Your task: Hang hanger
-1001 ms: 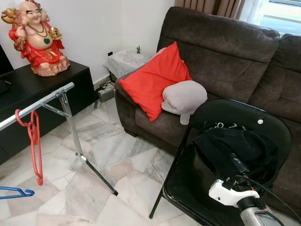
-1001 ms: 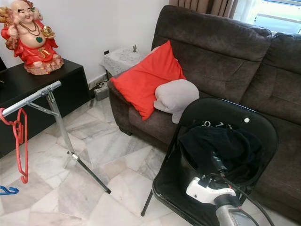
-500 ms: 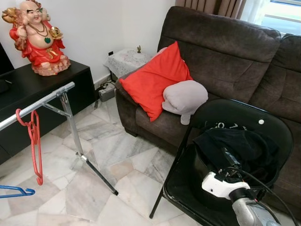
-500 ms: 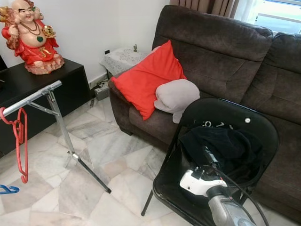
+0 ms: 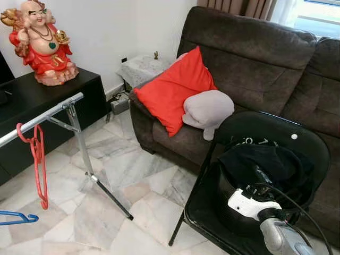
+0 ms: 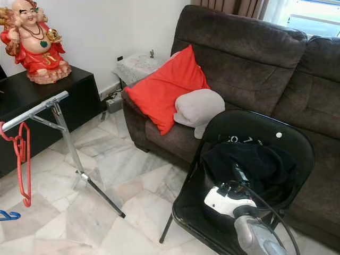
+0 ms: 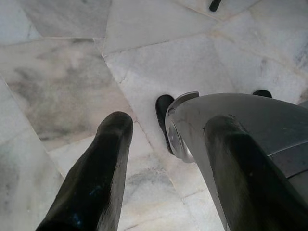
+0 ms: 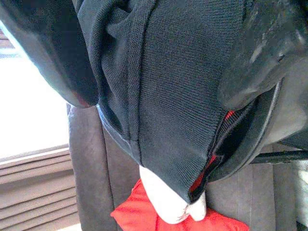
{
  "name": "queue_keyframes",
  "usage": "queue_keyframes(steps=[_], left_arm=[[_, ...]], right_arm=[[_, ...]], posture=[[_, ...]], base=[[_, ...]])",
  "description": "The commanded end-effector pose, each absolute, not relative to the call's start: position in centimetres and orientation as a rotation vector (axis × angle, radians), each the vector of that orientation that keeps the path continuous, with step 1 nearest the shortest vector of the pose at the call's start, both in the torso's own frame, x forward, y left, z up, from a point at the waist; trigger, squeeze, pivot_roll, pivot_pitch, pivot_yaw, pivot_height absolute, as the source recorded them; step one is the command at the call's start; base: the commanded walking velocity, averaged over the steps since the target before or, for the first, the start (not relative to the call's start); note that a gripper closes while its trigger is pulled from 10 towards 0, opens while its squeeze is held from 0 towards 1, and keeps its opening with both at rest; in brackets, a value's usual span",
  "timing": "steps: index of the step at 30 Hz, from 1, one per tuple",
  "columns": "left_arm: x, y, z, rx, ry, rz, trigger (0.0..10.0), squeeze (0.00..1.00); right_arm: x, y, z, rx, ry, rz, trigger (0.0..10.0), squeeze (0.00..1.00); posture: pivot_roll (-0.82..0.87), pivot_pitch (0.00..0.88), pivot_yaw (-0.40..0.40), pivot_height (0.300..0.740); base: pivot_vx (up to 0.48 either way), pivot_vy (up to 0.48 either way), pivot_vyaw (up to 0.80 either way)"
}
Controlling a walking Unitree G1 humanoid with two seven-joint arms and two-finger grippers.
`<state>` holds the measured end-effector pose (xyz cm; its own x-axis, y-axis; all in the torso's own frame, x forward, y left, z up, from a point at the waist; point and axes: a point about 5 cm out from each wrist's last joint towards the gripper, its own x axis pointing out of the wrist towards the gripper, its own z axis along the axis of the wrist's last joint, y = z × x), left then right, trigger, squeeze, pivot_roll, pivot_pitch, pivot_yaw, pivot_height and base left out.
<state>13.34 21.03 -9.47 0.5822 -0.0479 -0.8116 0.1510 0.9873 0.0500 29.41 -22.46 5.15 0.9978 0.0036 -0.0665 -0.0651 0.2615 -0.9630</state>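
Two hangers — one red [image 5: 38,159], one blue [image 5: 18,217]; right gripper [image 8: 159,72], fingers wide, straddles black garment [image 5: 265,164].

The floor [image 5: 138,175] is pale marble tiles with grey veins. A brown sofa [image 5: 255,64] stands by the white wall [image 5: 111,26], with a red cushion [image 5: 172,90] and a grey pillow [image 5: 208,109] on its seat. Behind the sofa, curtains [image 5: 239,6] hang beside a bright window [image 5: 319,18]. On the left, a black cabinet [image 5: 37,101] carries a red laughing statue [image 5: 41,42]. A small table [image 5: 142,69] with a lace cloth stands in the corner.
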Motion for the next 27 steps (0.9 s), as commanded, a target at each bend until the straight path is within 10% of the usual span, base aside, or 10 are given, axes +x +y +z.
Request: queue_keyframes(steps=[1,27], left_arm=[[12.2,21.1,-9.9,0.125,0.989,-0.125,10.0,0.0],[12.4,21.2,-9.7,0.125,0.97,-0.137,10.0,0.0]], right_arm=[[29.5,-22.4,5.0,-1.288,0.066,0.041,10.0,0.0],[29.3,-21.8,3.4,-1.229,0.166,0.151,10.0,0.0]], posture=[[0.1,0.053,-0.007,0.74],[0.1,0.05,-0.004,0.74]], base=[[0.0,0.0,0.0],[0.0,0.0,0.0]])
